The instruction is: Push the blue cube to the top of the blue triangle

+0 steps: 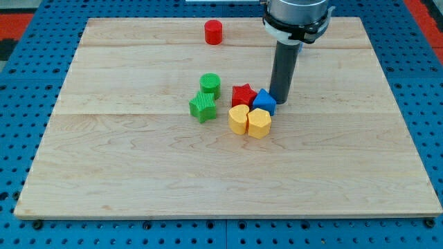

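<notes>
Tip set behind the blue block, at the right end of a tight cluster near the middle of the pale wooden tabletop [104,173]

One dark rod, no fingers to open or close: my tip [279,102] touches the small blue plastic block [264,102] from the far-right side, placed to shove it. Two yellow rounded blocks [239,119] [259,123] and one red star block [242,95] crowd it; two green ribbed blocks [203,106] [210,84] sit just left; one red cylinder [213,32] near the top edge. A second blue block partly shows behind the rod

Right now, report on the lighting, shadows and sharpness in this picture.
Camera view: light is even and soft, with no glare on the wooden board; shadows under the blocks are faint; my tip and the blue block beside it are sharp; the arm's top is cut off by the frame.
</notes>
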Tool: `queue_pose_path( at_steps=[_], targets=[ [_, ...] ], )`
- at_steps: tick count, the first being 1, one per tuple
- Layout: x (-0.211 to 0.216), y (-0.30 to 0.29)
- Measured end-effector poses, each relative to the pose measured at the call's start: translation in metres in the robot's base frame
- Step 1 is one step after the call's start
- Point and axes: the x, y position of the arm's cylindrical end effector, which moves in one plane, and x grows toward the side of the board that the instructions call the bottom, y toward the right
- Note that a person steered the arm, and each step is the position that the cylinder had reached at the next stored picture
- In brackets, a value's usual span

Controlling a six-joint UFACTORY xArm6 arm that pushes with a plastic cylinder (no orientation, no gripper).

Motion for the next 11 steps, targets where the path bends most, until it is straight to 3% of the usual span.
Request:
queue_pose_path(
  at_steps=[1, 2, 3, 5, 6, 8, 9, 10, 11],
  targets=[
    [-0.062, 0.113],
    [-0.133, 0.154],
    [-0.167, 0.108],
    [-0.125, 0.011],
    [-0.072, 0.000],
    [-0.148, 0.021],
    [-0.117, -0.029],
    [-0.065, -0.031],
    [-0.063, -0.029]
  ],
)
